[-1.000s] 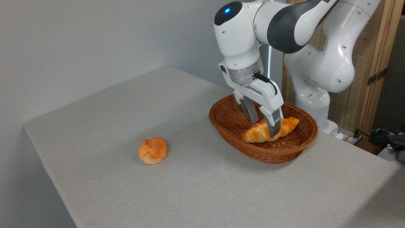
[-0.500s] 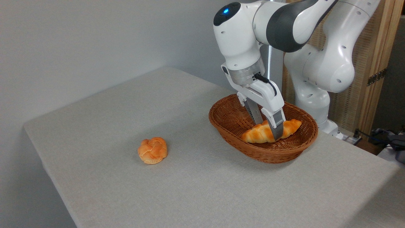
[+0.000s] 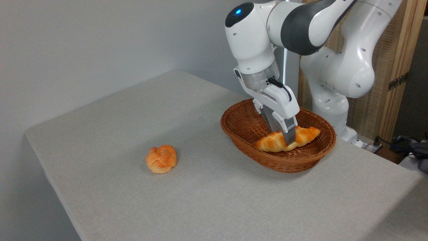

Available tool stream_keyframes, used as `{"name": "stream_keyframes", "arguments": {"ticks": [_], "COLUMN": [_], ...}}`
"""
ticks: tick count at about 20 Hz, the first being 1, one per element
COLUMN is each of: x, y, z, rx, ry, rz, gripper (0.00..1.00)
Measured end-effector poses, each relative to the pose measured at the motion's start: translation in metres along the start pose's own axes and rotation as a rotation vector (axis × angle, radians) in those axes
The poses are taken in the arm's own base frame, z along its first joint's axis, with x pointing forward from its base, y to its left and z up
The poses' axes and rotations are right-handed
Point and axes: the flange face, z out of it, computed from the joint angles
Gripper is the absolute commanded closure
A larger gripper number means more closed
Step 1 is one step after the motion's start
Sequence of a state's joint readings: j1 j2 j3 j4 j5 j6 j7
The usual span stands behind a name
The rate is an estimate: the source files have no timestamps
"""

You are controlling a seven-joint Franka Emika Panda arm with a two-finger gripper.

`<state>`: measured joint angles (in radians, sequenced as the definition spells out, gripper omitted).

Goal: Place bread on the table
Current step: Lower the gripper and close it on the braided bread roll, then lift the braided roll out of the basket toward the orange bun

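The gripper (image 3: 282,135) reaches straight down into the basket (image 3: 245,129) near the desk's (image 3: 200,187) far right edge. It pinches the bread (image 3: 301,136) at the middle, across its long axis, which runs left to right.

A brown oval wicker basket (image 3: 247,125) sits toward the right of the scene, its woven rim and inner wall visible. Well apart from it, to the left and nearer the camera, lies a small round knotted orange bun (image 3: 161,158). A plain pale grey wall (image 3: 83,43) fills the background on the left. At the far right stands a light wooden frame (image 3: 398,67) with a woven cane panel and a metal hinge (image 3: 397,81). Dark cables (image 3: 401,144) lie low at the right edge.
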<state>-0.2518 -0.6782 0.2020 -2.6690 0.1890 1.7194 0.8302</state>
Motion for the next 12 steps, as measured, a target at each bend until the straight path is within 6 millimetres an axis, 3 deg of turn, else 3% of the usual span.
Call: {"name": "stream_keyframes", "arguments": {"ticks": [3, 12], "x": [0.0, -0.004], "y": [0.001, 0.001], "z": [-0.001, -0.021], "rx": [0.001, 0.003], "ry": [-0.002, -0.004], "rz": [0.031, 0.098], "gripper": [0.65, 0.65]}}
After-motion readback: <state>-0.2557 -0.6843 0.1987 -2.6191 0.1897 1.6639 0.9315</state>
